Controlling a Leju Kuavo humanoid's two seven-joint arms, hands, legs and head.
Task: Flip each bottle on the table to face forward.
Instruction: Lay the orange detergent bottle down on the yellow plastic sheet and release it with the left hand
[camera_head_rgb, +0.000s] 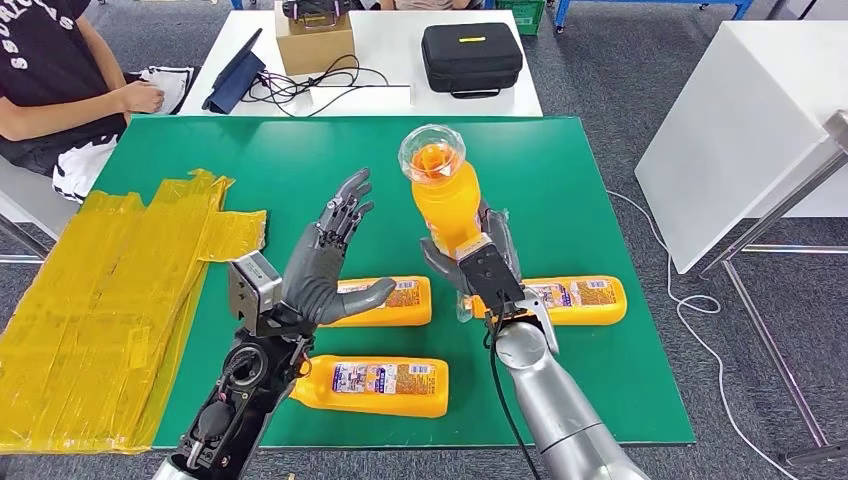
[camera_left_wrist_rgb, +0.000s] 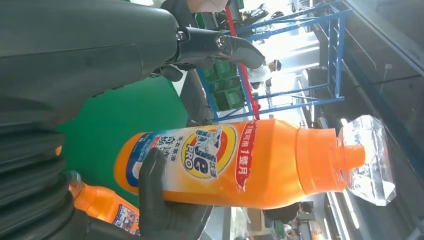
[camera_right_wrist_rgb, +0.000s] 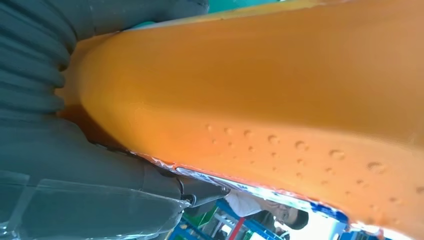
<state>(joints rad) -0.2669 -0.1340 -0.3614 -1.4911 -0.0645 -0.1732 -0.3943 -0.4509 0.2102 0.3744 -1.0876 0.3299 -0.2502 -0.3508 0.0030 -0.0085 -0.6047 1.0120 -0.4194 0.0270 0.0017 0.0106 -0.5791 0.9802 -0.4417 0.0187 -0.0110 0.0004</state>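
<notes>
My right hand (camera_head_rgb: 478, 262) grips an orange bottle (camera_head_rgb: 445, 205) by its lower body and holds it upright above the green table (camera_head_rgb: 560, 180), its clear cap (camera_head_rgb: 432, 152) uppermost. The left wrist view shows that bottle (camera_left_wrist_rgb: 225, 162) with its front label facing the left hand. In the right wrist view its orange body (camera_right_wrist_rgb: 270, 105) lies close against the palm. My left hand (camera_head_rgb: 325, 260) is raised beside it, fingers spread, holding nothing. Three more orange bottles lie flat on the table: one behind the left hand (camera_head_rgb: 400, 300), one at the right (camera_head_rgb: 575, 298), one nearer me (camera_head_rgb: 375, 384).
Crumpled yellow tape sheets (camera_head_rgb: 110, 300) cover the table's left part. A person (camera_head_rgb: 60, 90) sits at the far left. Behind stands a white table (camera_head_rgb: 380, 50) with a black case (camera_head_rgb: 470, 58) and a cardboard box (camera_head_rgb: 313, 40). Another white table (camera_head_rgb: 740, 130) stands at the right.
</notes>
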